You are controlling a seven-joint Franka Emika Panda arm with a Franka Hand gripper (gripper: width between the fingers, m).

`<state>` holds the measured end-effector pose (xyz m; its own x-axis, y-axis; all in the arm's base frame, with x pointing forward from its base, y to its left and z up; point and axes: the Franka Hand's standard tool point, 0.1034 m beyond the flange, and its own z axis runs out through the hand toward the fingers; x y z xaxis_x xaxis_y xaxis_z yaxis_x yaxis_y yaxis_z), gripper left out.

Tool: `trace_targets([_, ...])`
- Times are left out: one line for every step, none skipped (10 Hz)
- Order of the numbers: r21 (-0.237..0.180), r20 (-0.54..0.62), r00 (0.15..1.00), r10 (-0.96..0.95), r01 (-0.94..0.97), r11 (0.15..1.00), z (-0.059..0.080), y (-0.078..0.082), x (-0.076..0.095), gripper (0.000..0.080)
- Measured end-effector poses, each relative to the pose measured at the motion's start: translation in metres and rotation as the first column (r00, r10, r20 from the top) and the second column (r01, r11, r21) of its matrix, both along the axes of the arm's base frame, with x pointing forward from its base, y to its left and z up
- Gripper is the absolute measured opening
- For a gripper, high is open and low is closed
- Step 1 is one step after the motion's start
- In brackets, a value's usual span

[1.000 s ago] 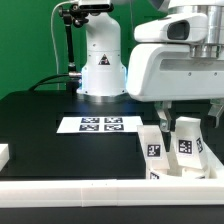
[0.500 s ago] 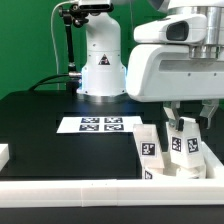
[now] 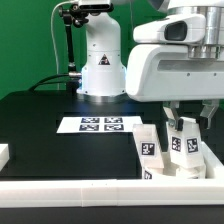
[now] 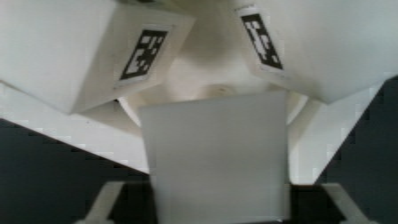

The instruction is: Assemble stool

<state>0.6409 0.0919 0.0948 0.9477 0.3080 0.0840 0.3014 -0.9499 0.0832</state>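
The stool's white tagged legs stand clustered at the exterior view's front right. My gripper (image 3: 184, 126) reaches down from above and is shut on one upright leg (image 3: 185, 145). In the wrist view that leg (image 4: 214, 150) fills the space between my fingers (image 4: 109, 200), and my gripper (image 4: 222, 200) presses on both of its sides. A second leg (image 3: 150, 148) stands just to the left of the held one. Two more tagged white faces (image 4: 146, 52) show beyond the held leg. I can make out only part of the round seat.
The marker board (image 3: 98, 125) lies flat in the middle of the black table. A long white rail (image 3: 80, 188) runs along the front edge, and a small white block (image 3: 3, 153) sits at the left. The arm's base (image 3: 100, 60) stands at the back.
My jaws have shut on the right-hand leg. The legs shifted slightly to the left as they closed. Nothing has moved in the last half second.
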Motion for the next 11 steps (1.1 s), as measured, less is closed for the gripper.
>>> trace_targets([0.009, 0.004, 0.996, -0.085, 0.085, 0.996, 0.0, 0.0, 0.0, 0.034])
trace_targets([0.017, 0.007, 0.988, -0.155, 0.155, 0.988, 0.0, 0.0, 0.0, 0.034])
trace_targets([0.021, 0.008, 0.981, -0.193, 0.193, 0.981, 0.0, 0.0, 0.0, 0.034])
trace_targets([0.032, 0.011, 0.96, -0.281, 0.28, 0.959, 0.0, 0.0002, -0.0001, 0.034])
trace_targets([0.048, 0.008, 0.928, -0.373, 0.372, 0.927, -0.0009, -0.0003, -0.0005, 0.034])
trace_targets([0.082, -0.004, 0.877, -0.48, 0.479, 0.874, -0.001, -0.0029, 0.0005, 0.034])
trace_targets([0.097, -0.008, 0.831, -0.556, 0.554, 0.827, -0.0013, -0.0033, 0.0012, 0.034])
trace_targets([0.11, -0.016, 0.783, -0.622, 0.619, 0.777, -0.0013, -0.004, 0.0018, 0.034])
trace_targets([0.121, -0.029, 0.719, -0.694, 0.692, 0.712, -0.0016, -0.004, 0.0014, 0.034])
trace_targets([0.127, -0.037, 0.66, -0.75, 0.748, 0.652, -0.0019, -0.0041, 0.0015, 0.034])
trace_targets([0.132, -0.04, 0.608, -0.793, 0.79, 0.599, -0.0019, -0.0022, 0.0016, 0.034])
